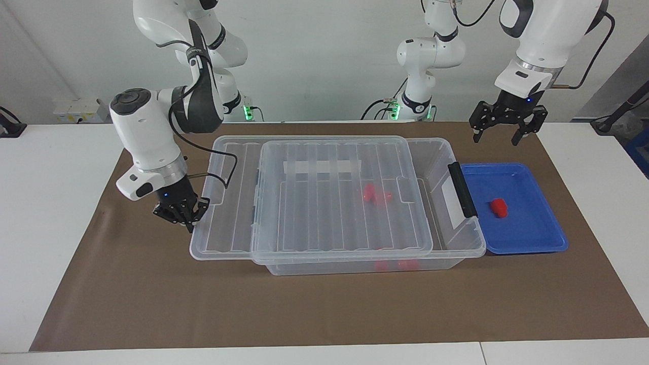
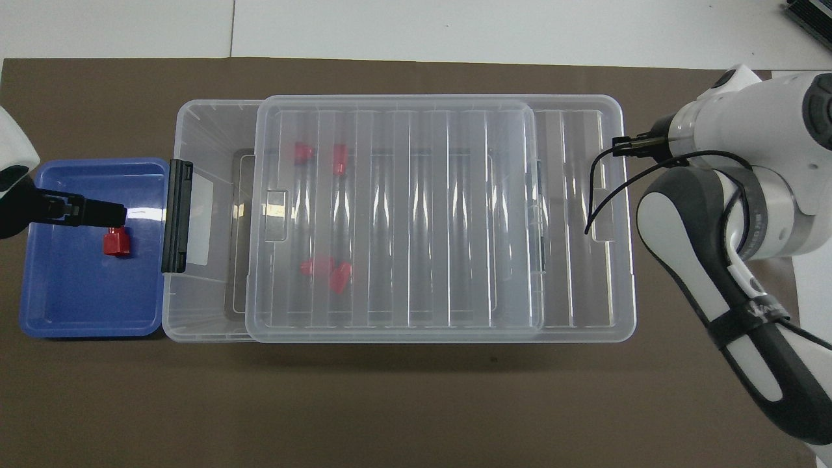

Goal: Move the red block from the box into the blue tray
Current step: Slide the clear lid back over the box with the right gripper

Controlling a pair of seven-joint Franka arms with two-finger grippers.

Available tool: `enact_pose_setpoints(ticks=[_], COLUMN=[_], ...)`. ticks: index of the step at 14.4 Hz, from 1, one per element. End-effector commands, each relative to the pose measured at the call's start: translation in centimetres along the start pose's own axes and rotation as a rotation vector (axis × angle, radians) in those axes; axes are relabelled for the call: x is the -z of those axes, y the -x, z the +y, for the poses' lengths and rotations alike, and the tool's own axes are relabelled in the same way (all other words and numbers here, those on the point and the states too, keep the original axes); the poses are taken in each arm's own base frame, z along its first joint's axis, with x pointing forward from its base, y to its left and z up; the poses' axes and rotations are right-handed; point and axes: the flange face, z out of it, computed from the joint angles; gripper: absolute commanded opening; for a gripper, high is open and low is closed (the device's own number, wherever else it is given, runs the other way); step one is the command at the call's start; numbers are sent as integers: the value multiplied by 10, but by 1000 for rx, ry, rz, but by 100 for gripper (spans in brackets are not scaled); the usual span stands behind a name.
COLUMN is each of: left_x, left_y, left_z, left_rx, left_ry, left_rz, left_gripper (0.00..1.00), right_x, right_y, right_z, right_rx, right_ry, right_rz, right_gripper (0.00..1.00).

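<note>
One red block down in blue tray! Left pincer spread above; right pincer pressed together against lid. Next: seat lid squarely on box.

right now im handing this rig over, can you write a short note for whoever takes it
Left gripper: open, empty, raised over the blue tray.
Right gripper: shut, at the end of the clear lid that overhangs the box toward the right arm's end; contact with the lid cannot be confirmed.
Red block: lying in the blue tray, apart from both grippers.
Other red pieces: inside the box, under the lid.
Done: block is out of the box and in the tray.
Left: the lid covers most of the box, with the end by the black clip uncovered; likely finish closing it, then retract the arms.
</note>
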Motion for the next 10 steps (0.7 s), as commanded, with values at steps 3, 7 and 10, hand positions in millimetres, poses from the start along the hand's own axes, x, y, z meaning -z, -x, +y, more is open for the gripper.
enact_pose_setpoints(ticks=[3, 7, 10], left_x=[3, 5, 3], left_y=[-29, -41, -42], left_z=[-3, -5, -5], left_rx=[-1, -2, -3], left_ry=[11, 13, 14], left_rz=[-21, -31, -39], left_gripper=[100, 100, 100], right_x=[-2, -2, -3], right_y=[8, 12, 17], right_z=[-45, -72, -93], right_rx=[7, -16, -38], right_ry=[-34, -42, -47], right_rz=[-41, -48, -55], right_gripper=[0, 0, 0])
